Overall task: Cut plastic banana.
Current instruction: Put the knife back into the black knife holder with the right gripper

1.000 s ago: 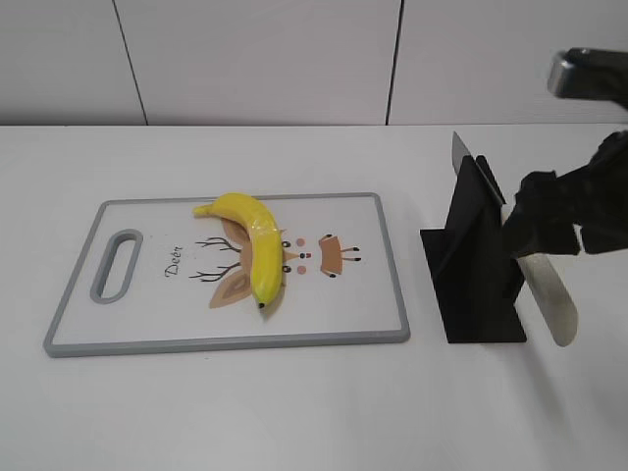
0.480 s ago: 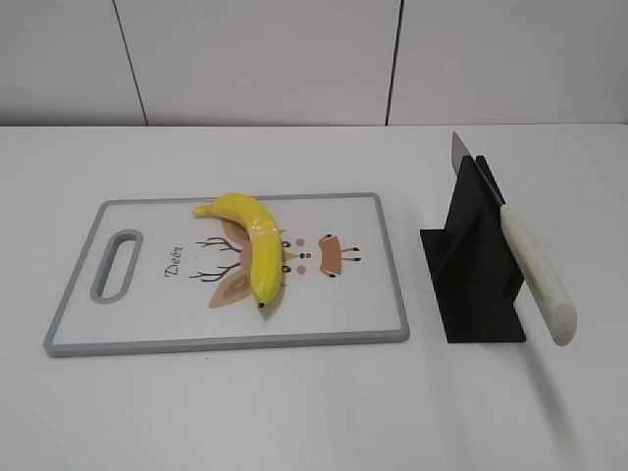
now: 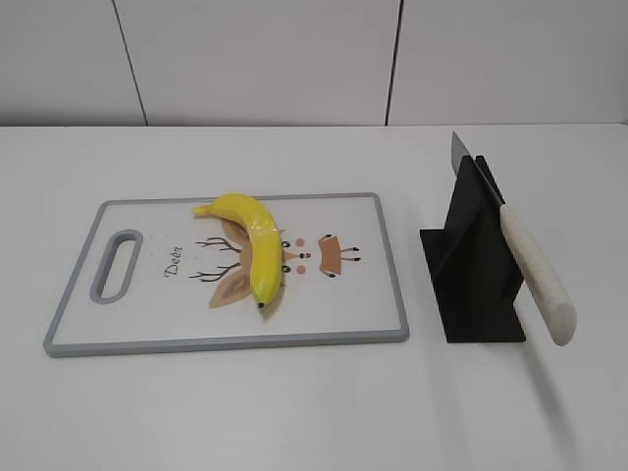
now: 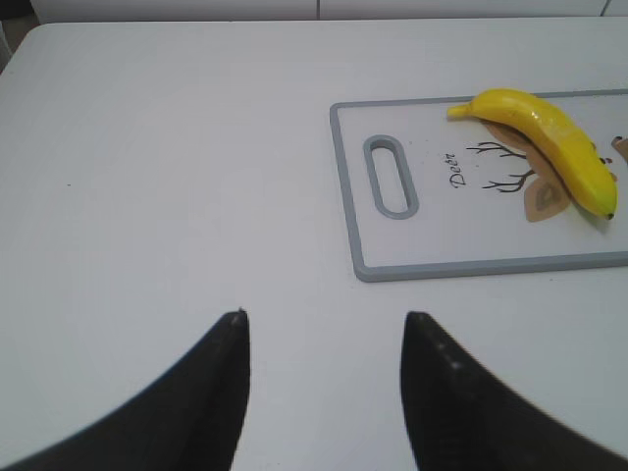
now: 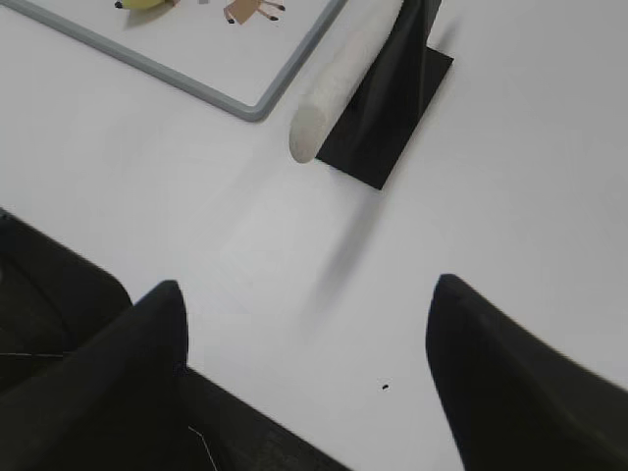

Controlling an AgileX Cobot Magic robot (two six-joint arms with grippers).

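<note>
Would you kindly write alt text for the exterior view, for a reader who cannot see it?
A yellow plastic banana lies whole on a grey-rimmed cutting board on a white table. To its right, a white-handled knife rests slanted in a black stand. No gripper is visible.

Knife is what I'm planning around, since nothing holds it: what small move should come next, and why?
Probably bring the open right gripper forward to the knife's white handle. The knife rests in its black stand, handle jutting out free toward that arm, and the banana lies whole on the cutting board. The left gripper is open, over bare table.
</note>
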